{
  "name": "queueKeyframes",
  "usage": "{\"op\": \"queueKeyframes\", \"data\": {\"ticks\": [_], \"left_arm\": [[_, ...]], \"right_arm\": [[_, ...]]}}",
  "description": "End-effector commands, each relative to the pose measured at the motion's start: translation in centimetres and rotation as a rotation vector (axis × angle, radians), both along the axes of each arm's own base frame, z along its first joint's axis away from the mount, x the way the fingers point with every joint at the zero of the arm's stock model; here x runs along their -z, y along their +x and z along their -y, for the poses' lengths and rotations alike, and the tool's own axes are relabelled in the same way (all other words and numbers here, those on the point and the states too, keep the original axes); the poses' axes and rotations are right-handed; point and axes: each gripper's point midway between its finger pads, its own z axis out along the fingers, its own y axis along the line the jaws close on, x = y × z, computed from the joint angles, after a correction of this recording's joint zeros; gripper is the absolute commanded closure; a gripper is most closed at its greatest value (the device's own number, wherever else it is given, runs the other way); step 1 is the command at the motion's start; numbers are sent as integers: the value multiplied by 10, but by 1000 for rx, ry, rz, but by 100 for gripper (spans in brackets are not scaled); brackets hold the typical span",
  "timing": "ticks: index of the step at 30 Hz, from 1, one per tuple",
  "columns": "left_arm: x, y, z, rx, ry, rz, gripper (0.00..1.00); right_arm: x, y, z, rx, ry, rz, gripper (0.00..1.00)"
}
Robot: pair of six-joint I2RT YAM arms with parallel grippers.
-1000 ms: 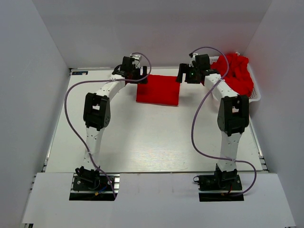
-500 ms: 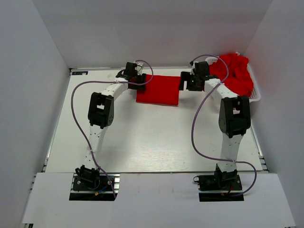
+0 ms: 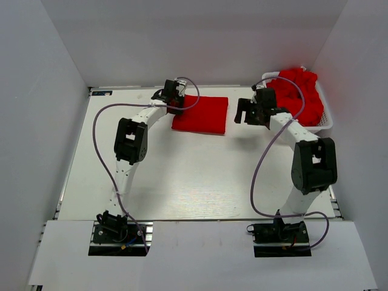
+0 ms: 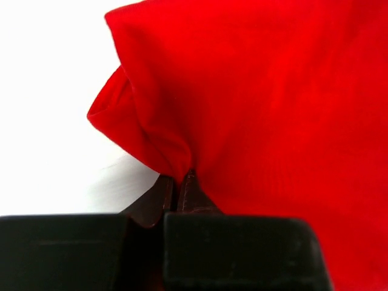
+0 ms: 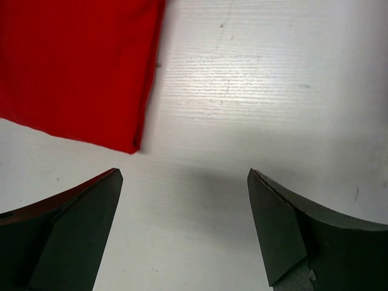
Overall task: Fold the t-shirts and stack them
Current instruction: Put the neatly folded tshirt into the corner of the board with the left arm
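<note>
Pinching folded bright red cloth t-shirt (image 3: 203,115) with left claw (image 4: 185,176); holding right claw (image 5: 185,182) agape, empty; leaving crumpled red shirt heap (image 3: 300,94) unfolded.

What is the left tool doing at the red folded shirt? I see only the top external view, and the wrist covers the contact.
Observer: The left tool is shut on the folded shirt. It pinches a bunched bit of cloth at the shirt's edge.
Operator: Does the right tool hold any cloth?
Observer: No. The right tool is open, and only bare table shows between its tips.
Operator: Is it touching the shirt?
Observer: No. In the right wrist view the shirt's nearest corner lies apart from the tool, ahead of it and to the left in the picture, flat on the table.
</note>
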Motion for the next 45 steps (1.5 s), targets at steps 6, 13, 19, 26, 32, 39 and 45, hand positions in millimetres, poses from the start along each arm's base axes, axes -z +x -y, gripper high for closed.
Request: {"op": "queueKeyframes", "data": {"ticks": [6, 13, 19, 26, 32, 39, 45], "left_arm": [[-128, 20, -72, -132, 168, 220, 100], [-151, 22, -141, -224, 307, 255, 100], [-178, 36, -207, -344, 397, 296, 100], [-186, 49, -280, -418, 548, 345, 100], [-188, 61, -316, -438, 582, 376, 100], [-168, 63, -357, -491, 650, 347, 100], [-172, 69, -380, -530, 674, 388, 100]], "right_arm": [[-52, -19, 17, 69, 6, 160, 10], [-67, -23, 19, 78, 21, 186, 10], [-83, -19, 12, 73, 59, 210, 10], [-90, -12, 8, 75, 80, 212, 10], [-87, -2, -3, 53, 108, 186, 10], [-79, 4, -5, 58, 105, 147, 10], [-72, 7, -5, 69, 102, 123, 10]]}}
